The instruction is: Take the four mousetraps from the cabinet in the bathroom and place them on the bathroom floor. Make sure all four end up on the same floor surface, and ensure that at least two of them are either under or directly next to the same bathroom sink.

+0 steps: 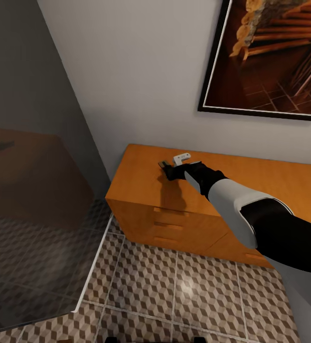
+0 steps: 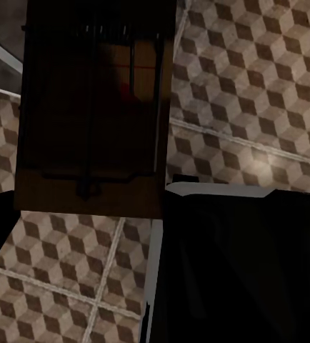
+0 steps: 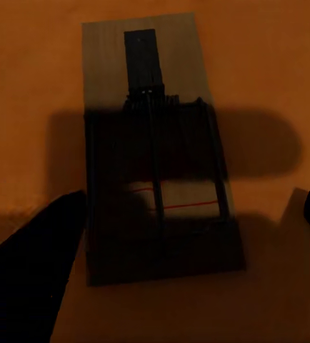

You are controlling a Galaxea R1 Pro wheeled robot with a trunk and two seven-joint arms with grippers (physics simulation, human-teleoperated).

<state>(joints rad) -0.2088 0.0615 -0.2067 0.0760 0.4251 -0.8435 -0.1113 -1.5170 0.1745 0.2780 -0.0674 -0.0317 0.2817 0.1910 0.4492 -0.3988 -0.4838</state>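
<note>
The right arm reaches over the cabinet (image 1: 270, 186), its gripper (image 1: 167, 170) low over the orange-brown top near the left back corner. In the right wrist view a mousetrap (image 3: 158, 153) lies flat on that top, between the gripper's two dark fingers (image 3: 26, 271), which stand apart and do not clearly touch it. In the left wrist view another mousetrap (image 2: 94, 107) sits close to the camera above the bathroom floor (image 2: 248, 93); whether the left gripper is clamped on it cannot be told.

Head looks down at cabinet (image 1: 232, 190); wrists close-up.
</note>
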